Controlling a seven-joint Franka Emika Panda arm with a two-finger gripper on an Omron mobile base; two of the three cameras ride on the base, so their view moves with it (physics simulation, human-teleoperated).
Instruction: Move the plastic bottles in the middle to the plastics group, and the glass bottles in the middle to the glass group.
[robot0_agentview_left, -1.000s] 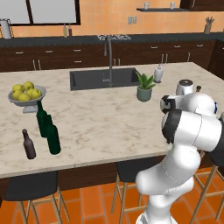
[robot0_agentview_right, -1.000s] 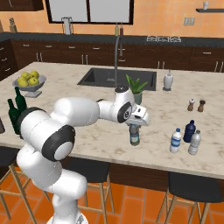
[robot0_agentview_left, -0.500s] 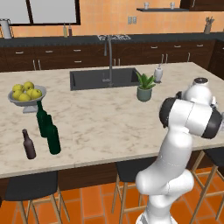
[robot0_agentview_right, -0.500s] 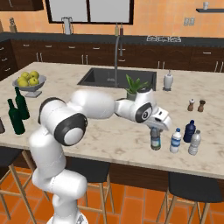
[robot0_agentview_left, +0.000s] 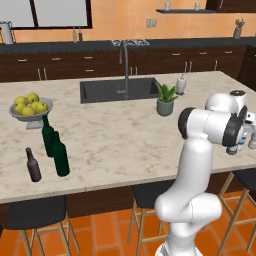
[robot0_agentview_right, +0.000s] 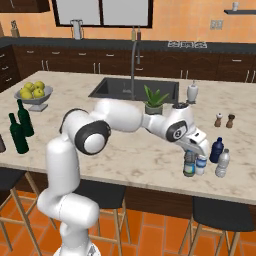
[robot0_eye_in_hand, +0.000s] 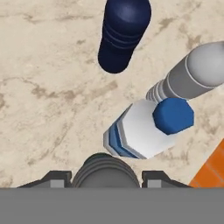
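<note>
As the arm is swinging right, the gripper (robot0_agentview_right: 190, 162) is carrying a dark-capped water bottle (robot0_agentview_right: 189, 165), jaws clamped on it. It is arriving beside the deep-blue bottle (robot0_agentview_right: 216, 150) of the plastics group.

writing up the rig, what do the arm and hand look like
The arm is glossy white with rounded, bulbous segments and dark grey round joint caps. The hand is white with a dark band near the wrist, ending in two small dark finger tips. No cables or markings show.

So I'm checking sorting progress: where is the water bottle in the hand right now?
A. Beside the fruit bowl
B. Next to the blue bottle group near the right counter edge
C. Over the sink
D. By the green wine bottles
B: the hand holds the water bottle beside another water bottle, the deep-blue bottle and the pale bottle.
</note>
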